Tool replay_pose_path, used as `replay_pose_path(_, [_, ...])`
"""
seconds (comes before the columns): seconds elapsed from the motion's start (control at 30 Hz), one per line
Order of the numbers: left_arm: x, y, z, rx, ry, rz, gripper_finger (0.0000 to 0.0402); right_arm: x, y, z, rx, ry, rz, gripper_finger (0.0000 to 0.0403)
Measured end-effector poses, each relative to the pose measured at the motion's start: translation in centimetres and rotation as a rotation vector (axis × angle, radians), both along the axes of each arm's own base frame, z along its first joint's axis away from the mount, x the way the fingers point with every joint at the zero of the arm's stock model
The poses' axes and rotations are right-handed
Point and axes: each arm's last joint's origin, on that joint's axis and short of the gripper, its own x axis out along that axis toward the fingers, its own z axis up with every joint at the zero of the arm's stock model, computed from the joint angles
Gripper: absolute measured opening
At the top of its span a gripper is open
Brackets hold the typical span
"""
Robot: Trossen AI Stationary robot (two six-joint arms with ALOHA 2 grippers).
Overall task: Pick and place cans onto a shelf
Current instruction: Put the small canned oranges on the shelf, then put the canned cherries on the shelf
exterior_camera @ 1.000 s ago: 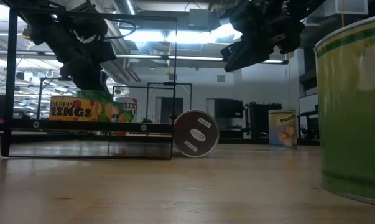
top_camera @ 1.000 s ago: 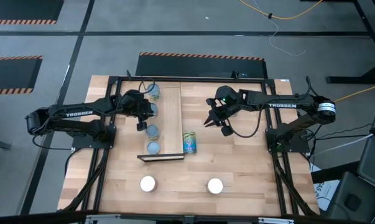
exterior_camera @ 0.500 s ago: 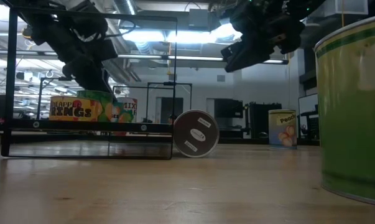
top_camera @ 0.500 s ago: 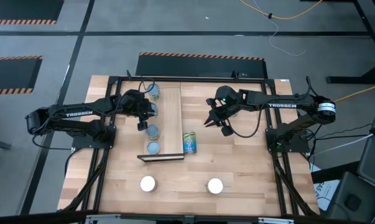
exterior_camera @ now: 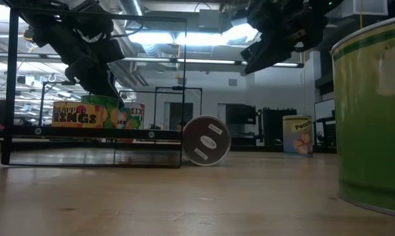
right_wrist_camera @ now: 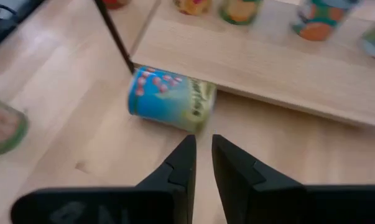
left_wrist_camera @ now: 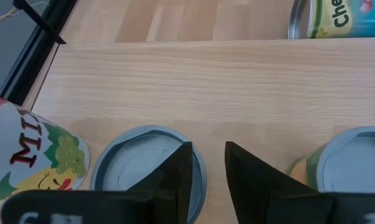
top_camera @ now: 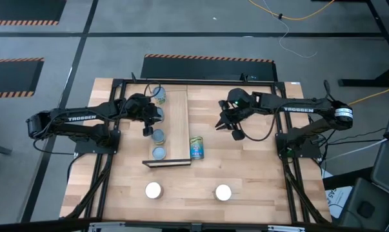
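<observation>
**Cans on the shelf, one on its side beside it, both tools above**

Seen from the high view, the shelf [top_camera: 170,125] lies lengthwise on the desk [top_camera: 246,174], with cans [top_camera: 159,153] in a row along its left half. The left tool [top_camera: 147,122] hangs over that row, near the middle cans. A blue-and-green can [top_camera: 196,147] lies on its side on the desk, just beside the shelf's right edge near its dark end. The right tool [top_camera: 230,127] is over bare desk, apart from that can and to its right. Two white-topped cans [top_camera: 153,190] stand well apart from the shelf at the desk's near edge.

At desk height in the low view, the left tool [exterior_camera: 104,82] hangs just above a yellow-labelled can [exterior_camera: 86,113] on the raised shelf [exterior_camera: 92,133]. The fallen can [exterior_camera: 206,140] shows its round end beside the shelf. The right tool [exterior_camera: 269,56] is high above the desk, clear of every can.

Through the left wrist view, the left tool [left_wrist_camera: 206,171] has its fingers [left_wrist_camera: 178,171] a narrow gap apart and empty, one finger over the rim of a grey-topped can [left_wrist_camera: 143,165]; another can [left_wrist_camera: 352,155] stands just beside it.

Through the right wrist view, the right tool [right_wrist_camera: 201,158] has its fingers nearly together, grasping nothing, with the fallen can [right_wrist_camera: 170,98] ahead of its tips, untouched, next to the shelf [right_wrist_camera: 280,74].
</observation>
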Motion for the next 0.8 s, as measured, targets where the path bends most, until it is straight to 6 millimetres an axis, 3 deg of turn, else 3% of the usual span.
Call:
replay_pose_path(0.27, [-0.1,-0.1,0.3,0.007,-0.016,0.0,0.0089,-1.9,0.2,1.9,-0.061,-0.006,-0.096,0.0058])
replay_pose_path(0.8, [-1.8,-1.2,3.0,0.05,-0.182,-0.014,0.0089,-1.9,0.2,2.2,-0.067,-0.027,-0.098,0.0058])
